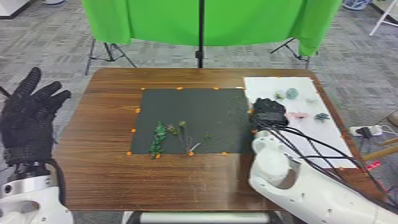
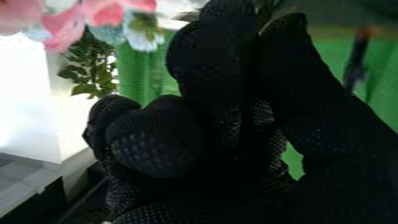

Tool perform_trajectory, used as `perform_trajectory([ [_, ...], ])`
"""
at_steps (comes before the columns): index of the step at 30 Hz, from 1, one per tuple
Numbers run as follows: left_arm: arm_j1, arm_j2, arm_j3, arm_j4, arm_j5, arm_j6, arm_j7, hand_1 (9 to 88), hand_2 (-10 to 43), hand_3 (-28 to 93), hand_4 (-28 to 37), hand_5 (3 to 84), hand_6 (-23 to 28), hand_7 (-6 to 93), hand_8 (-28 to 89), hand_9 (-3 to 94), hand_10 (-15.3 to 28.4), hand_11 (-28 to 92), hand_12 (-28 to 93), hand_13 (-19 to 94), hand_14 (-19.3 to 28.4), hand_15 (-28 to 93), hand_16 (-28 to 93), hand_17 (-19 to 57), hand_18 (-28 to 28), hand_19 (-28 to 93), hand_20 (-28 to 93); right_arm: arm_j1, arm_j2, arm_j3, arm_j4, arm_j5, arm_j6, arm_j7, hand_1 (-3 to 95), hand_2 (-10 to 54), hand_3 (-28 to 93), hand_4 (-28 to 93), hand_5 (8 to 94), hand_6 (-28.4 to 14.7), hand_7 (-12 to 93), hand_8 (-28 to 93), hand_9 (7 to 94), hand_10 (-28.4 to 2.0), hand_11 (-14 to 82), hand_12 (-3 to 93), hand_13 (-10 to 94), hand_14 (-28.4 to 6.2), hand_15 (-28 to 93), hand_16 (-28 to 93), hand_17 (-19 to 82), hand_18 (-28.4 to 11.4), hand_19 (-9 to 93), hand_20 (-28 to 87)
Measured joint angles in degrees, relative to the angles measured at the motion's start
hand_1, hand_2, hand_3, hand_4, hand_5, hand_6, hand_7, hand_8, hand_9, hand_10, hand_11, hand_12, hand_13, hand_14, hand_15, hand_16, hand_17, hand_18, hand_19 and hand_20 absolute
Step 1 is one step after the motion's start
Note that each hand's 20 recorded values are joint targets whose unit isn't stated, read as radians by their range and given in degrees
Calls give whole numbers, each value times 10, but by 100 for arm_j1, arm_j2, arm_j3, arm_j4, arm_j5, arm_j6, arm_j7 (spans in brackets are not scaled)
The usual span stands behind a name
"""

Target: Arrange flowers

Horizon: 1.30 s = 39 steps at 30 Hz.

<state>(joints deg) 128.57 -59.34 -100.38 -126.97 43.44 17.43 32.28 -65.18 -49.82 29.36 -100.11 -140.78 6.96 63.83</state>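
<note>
Arrangement apparently partly done: leafy sprig and thin stems lie on the dark mat, blooms on the white sheet await placement, the left hand is spread, and the right hand seemingly pinches a fine sprig near the mat's edge.

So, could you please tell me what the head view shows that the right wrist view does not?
Head view: the brown wooden table, the dark rectangular mat with green stems on it, the white rectangular sheet, and the black-gloved left hand.
Right wrist view: a hanging cluster of green leaves.
Both: the black-gloved right hand, bright green cloth and pink blossoms, though I can't tell whether those are the same blossoms.
</note>
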Motion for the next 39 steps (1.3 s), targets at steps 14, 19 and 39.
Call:
perform_trajectory([
  [14, 109, 39, -32, -16, -9, 8, 20, 220, 83, 742, -274, 333, 68, 100, -72, 324, 180, 266, 150, 221, 228, 526, -45, -99, 204, 426, 276, -370, 169, 180, -912, -3, -272, 76, 300, -45, 688, -218, 867, -66, 155, -93, 843, -162, 452, 209, 797, -113, 737, 187, 480, -258, 932, 401],
  [19, 86, 39, -23, -13, -9, 7, 21, 221, 83, 742, -272, 333, 67, 100, -71, 325, 180, 265, 149, 221, 229, 526, -46, -99, 204, 426, 276, -375, -258, 412, -573, 308, -1252, 381, 222, -9, 630, -219, 802, -113, 164, -79, 772, -199, 470, 208, 745, -141, 761, 176, 444, -281, 932, 389],
  [39, -162, 38, 50, 63, -8, -78, 21, 224, 85, 741, -270, 333, 68, 100, -72, 325, 181, 269, 150, 221, 229, 527, -46, -100, 204, 426, 276, 630, -998, -224, 798, 431, -1818, 460, 411, -95, 716, -249, 814, -70, 209, -25, 768, -181, 499, 199, 740, -124, 791, 166, 442, -271, 932, 391],
])
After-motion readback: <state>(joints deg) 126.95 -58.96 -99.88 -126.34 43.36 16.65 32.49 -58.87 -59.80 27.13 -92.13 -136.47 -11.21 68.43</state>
